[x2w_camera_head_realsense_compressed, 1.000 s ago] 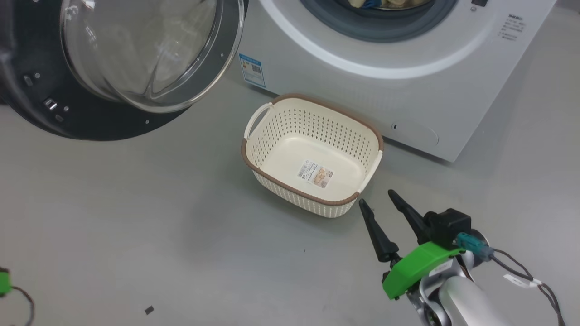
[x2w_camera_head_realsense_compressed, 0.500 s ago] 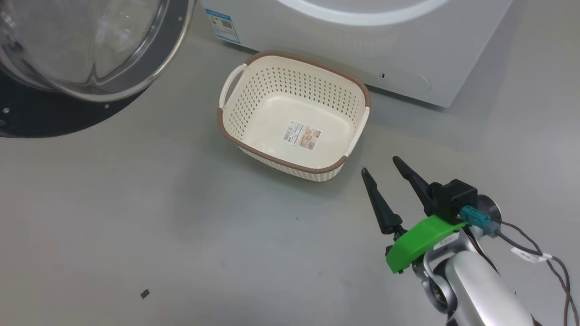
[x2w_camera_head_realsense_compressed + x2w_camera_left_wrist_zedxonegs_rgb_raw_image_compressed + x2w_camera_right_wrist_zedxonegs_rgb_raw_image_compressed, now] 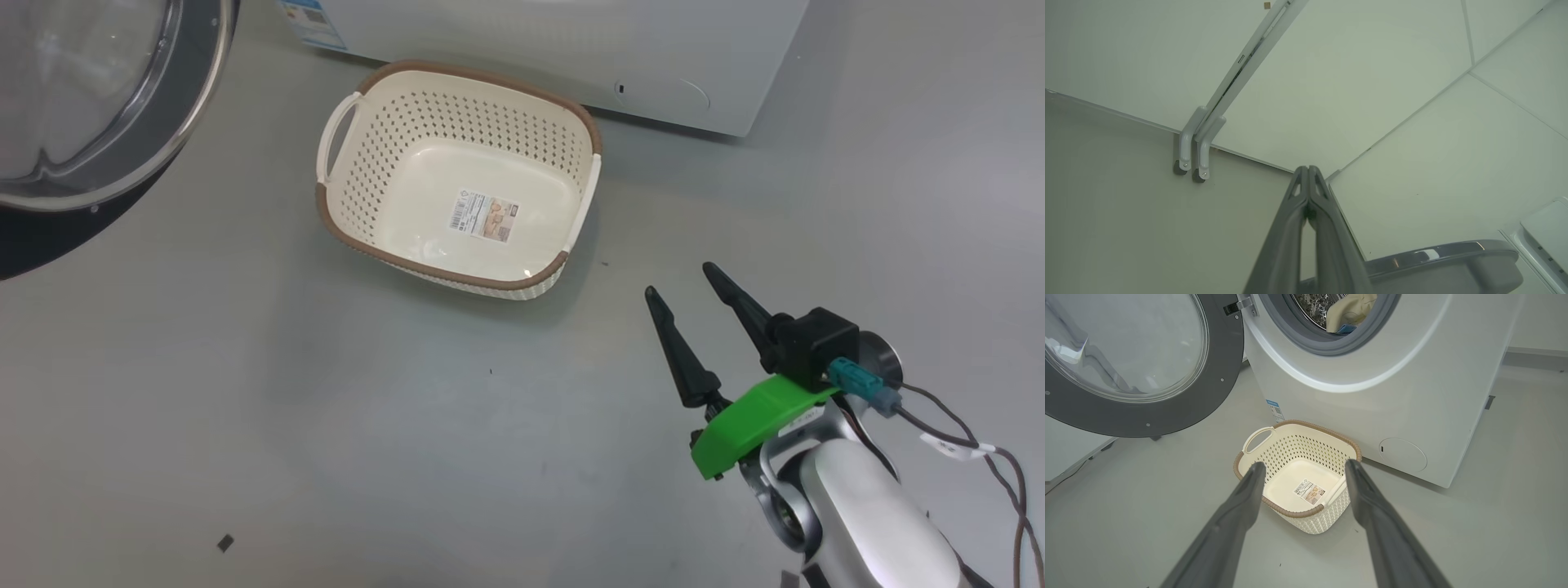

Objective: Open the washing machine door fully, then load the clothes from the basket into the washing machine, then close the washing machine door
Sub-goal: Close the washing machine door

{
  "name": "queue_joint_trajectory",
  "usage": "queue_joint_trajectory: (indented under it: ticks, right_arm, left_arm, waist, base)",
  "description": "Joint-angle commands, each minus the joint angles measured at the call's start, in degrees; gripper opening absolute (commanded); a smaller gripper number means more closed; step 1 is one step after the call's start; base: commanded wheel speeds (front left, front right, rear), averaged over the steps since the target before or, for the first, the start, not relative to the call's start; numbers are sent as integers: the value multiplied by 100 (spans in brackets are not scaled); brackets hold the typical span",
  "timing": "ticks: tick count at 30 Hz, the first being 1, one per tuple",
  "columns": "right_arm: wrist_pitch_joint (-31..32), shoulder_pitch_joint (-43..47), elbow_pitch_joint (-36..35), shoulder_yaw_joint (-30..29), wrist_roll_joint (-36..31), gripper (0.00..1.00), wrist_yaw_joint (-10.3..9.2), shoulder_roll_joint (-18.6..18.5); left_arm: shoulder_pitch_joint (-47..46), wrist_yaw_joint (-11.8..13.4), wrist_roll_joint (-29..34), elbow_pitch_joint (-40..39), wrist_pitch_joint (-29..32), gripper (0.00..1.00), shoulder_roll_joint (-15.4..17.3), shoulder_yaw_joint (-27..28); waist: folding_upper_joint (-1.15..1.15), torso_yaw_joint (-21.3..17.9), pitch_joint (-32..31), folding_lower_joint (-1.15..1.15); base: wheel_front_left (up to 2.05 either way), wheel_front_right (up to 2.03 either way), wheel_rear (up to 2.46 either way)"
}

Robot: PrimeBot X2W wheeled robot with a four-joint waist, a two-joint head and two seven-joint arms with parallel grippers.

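The cream basket (image 3: pixel 356 208) with a brown rim sits on the floor before the white washing machine (image 3: pixel 1412 388), holding nothing but a label sticker. The washing machine door (image 3: pixel 1167 412) hangs wide open to the left, its black rim (image 3: pixel 49 237) at the head view's upper left. Pale cream clothes (image 3: pixel 1349 312) with a bit of blue lie inside the drum. My right gripper (image 3: pixel 682 279) hovers open over the floor to the right of the basket, nothing between its fingers. My left gripper (image 3: pixel 1307 168) is shut on nothing, aimed at a white wall corner.
Grey floor (image 3: pixel 326 425) spreads around the basket. White pipes (image 3: pixel 1200 143) run down the wall in the left wrist view, and a grey curved part (image 3: pixel 1445 261) sits low right there. A small dark scrap (image 3: pixel 224 542) lies on the floor.
The head camera has shifted, so basket, door and machine slide up and left in view. My right gripper stays open to the right of the basket.
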Motion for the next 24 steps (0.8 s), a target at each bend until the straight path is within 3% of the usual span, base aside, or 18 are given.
queue_joint_trajectory:
  ticks: [1,10,24]
  right_arm:
    - [-24,-142,-198,153,-44,100,1,32]
    - [-60,-152,-223,145,-43,100,1,32]
    - [-115,-131,-291,133,-38,100,1,32]
  left_arm:
    - [-335,-39,-239,261,274,0,563,195]
    - [-1172,-39,-890,1375,1038,0,525,417]
    - [-1716,40,-977,2298,1759,0,577,338]
  waist:
    - [0,-134,50,0]
    - [0,-374,59,0]
    - [0,-681,122,0]
  base:
    - [0,0,0]
    - [0,0,0]
    - [0,0,0]
